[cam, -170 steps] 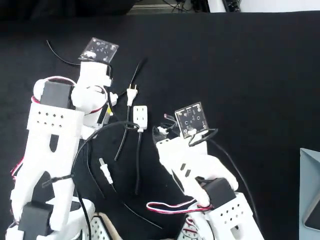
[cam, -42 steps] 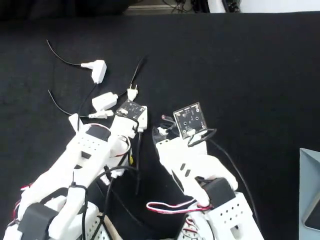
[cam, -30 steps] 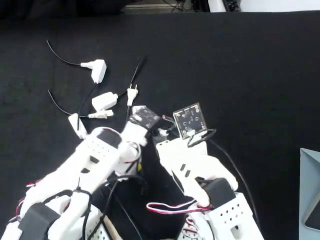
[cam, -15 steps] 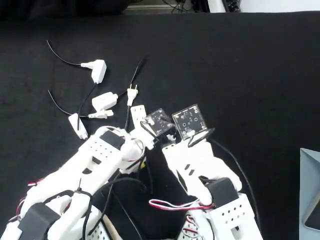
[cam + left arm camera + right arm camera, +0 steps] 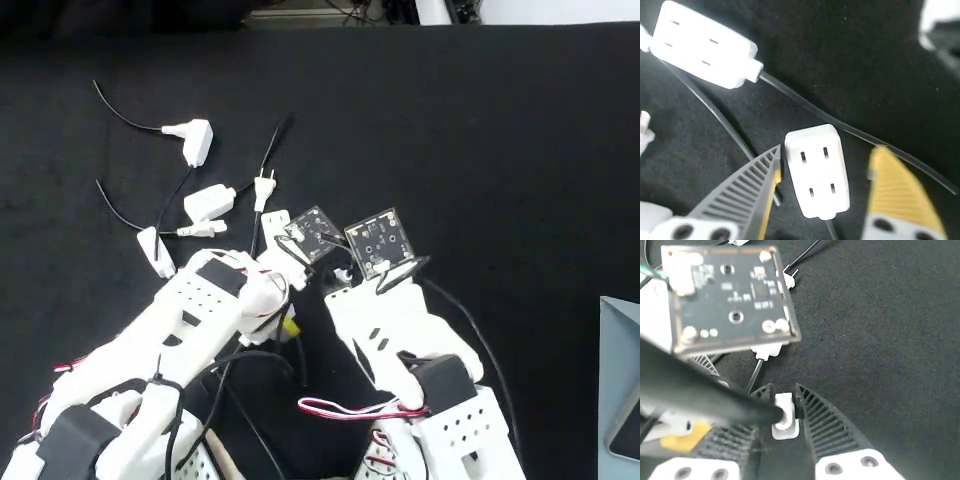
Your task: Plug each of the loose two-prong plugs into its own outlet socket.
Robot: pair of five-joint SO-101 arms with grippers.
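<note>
Both jaws of the left gripper (image 5: 829,150) stand spread wide, flanking a white outlet socket (image 5: 817,177) on the black table (image 5: 500,150). At its 3 o'clock in the high view, the right gripper (image 5: 784,392) is clenched on a small white plug (image 5: 785,422). Another loose plug (image 5: 263,186) lies at the socket's 12 o'clock.

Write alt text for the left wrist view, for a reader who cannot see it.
A white outlet with two pairs of slots lies on black cloth between the fingers of the open left gripper, the grey one close against its side, the yellow one apart. A second outlet, larger and cabled, lies beyond.
</note>
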